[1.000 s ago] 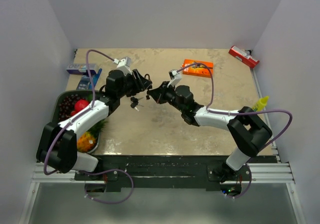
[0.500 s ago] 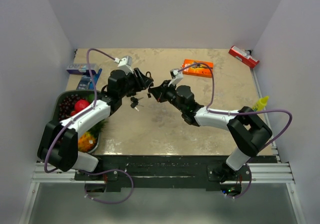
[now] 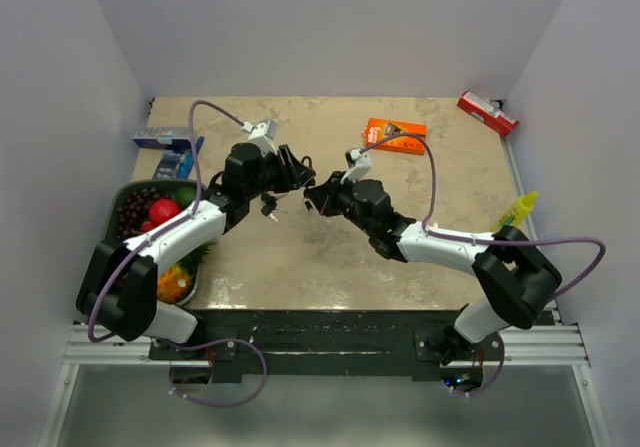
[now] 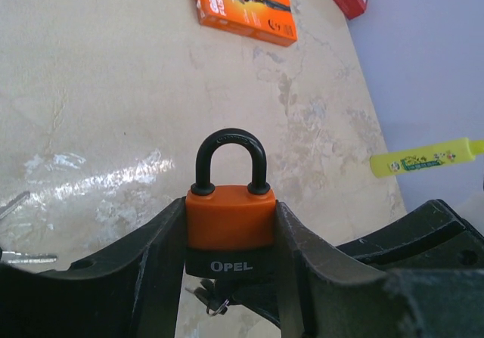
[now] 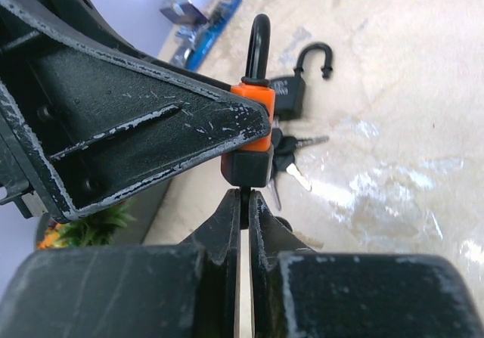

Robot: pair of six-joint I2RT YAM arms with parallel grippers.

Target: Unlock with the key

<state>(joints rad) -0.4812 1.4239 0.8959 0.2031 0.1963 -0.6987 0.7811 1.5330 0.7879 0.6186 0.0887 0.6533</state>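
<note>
Moved: since a second ago the right arm's elbow has swung right and nearer, and the left gripper (image 3: 298, 174) has eased right, so the two heads now meet tip to tip over the left-centre of the table (image 4: 98, 88)
left gripper: clamped on the padlock (image 4: 231, 217), one black finger (image 4: 155, 266) pressing on each side of its body
padlock: orange body with a black base marked OPEL, black shackle seated at both legs and standing clear beyond the fingertips; held up off the table
right gripper (image 5: 243, 202): squeezed fully together directly beneath the padlock's base, tips right against it
key (image 5: 243, 192): only a thin sliver shows, pinched between those tips and running up into the base; spare keys (image 5: 291, 168) lie on the table beyond the base
second padlock (image 5: 290, 90): black, shackle swung open, lying on the table just beyond the held one
further off: orange box (image 3: 395, 135) far of centre, yellow marker (image 3: 520, 207) at the right edge, fruit bowl (image 3: 120, 199) near left
</note>
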